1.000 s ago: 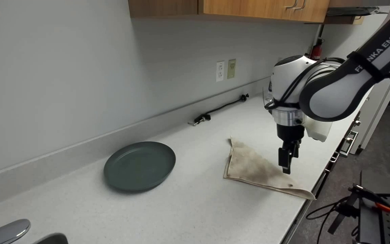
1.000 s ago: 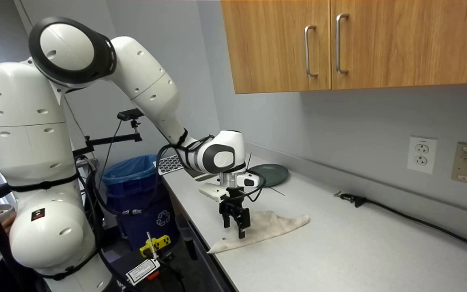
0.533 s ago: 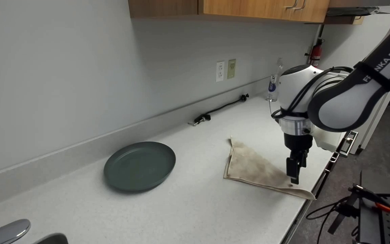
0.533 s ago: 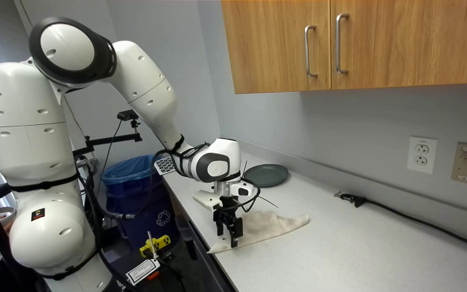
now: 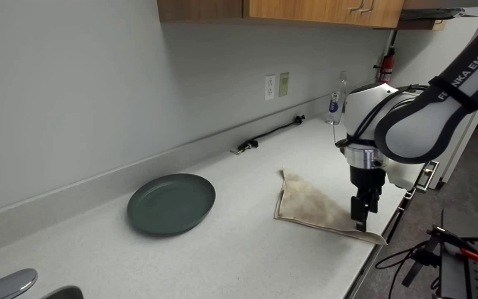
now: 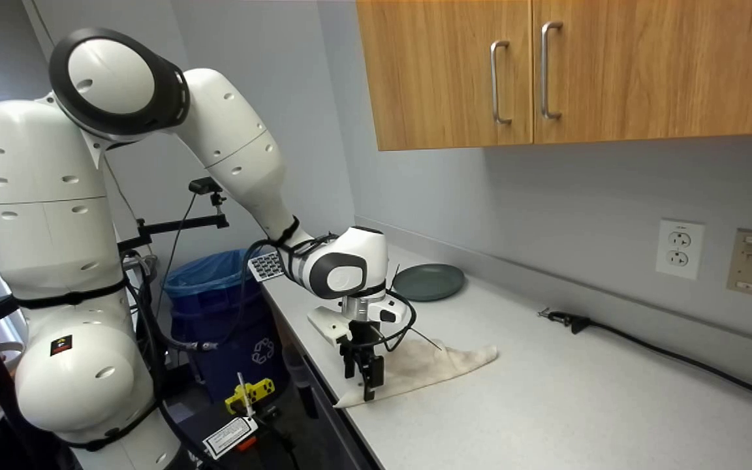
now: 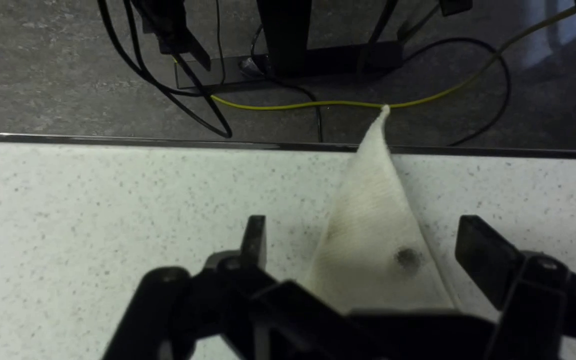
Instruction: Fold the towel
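The beige, stained towel (image 5: 313, 203) lies on the counter as a rough triangle with layered edges. In the exterior view (image 6: 428, 362) it also shows, partly behind the gripper. In the wrist view its narrow corner (image 7: 368, 215), with a dark spot, reaches past the counter's front edge. My gripper (image 5: 365, 218) points down, low over that corner; it shows in the exterior view (image 6: 360, 384) too. In the wrist view the gripper (image 7: 363, 237) is open, with one finger on each side of the corner and the towel between them, apart from both. Whether the fingertips touch the counter, I cannot tell.
A dark green plate (image 5: 171, 203) lies on the counter (image 5: 239, 249). A black cable with a clamp (image 5: 248, 144) lies along the wall. A clear bottle (image 5: 335, 104) stands at the back. The counter's front edge (image 7: 168, 142) is close to the gripper, with cables on the floor below.
My gripper has moved down and toward the counter's front edge, over the towel's narrow corner. The last half second shows only a small further lowering. The towel has not moved.
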Available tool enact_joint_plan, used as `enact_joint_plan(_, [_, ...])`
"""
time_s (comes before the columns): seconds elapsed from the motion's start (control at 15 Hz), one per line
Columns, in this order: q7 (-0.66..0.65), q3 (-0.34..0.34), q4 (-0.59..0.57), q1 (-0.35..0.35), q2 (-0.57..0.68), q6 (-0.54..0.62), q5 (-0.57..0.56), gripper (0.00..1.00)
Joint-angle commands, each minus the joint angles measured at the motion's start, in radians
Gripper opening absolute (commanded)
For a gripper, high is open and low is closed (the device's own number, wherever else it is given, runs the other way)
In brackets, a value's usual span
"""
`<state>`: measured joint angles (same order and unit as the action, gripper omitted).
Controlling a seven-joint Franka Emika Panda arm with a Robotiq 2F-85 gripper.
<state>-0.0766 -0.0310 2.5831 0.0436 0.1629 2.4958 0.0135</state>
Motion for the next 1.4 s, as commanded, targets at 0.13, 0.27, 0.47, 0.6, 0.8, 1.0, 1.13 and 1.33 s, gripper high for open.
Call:
enact_joint_plan(0.13, [0.032, 0.016, 0.034, -0.024, 0.023, 0.086, 0.032, 0.95])
enact_joint_plan(0.27, [0.027, 0.017, 0.044, -0.022, 0.032, 0.123, 0.027, 0.94])
enact_joint_plan(0.47, [0.023, 0.021, 0.06, -0.02, 0.047, 0.164, 0.028, 0.92])
enact_joint_plan(0.6, [0.019, 0.022, 0.069, -0.018, 0.052, 0.179, 0.026, 0.7])
enact_joint_plan(0.8, [0.01, 0.023, 0.081, -0.015, 0.049, 0.193, 0.019, 0.46])
enact_joint_plan(1.0, [-0.005, 0.015, 0.085, -0.011, 0.03, 0.192, 0.005, 0.25])
enact_joint_plan(1.13, [-0.018, 0.009, 0.09, -0.007, 0.013, 0.191, -0.012, 0.09])
enact_joint_plan(1.33, [-0.035, -0.005, 0.102, -0.003, -0.013, 0.187, -0.052, 0.0])
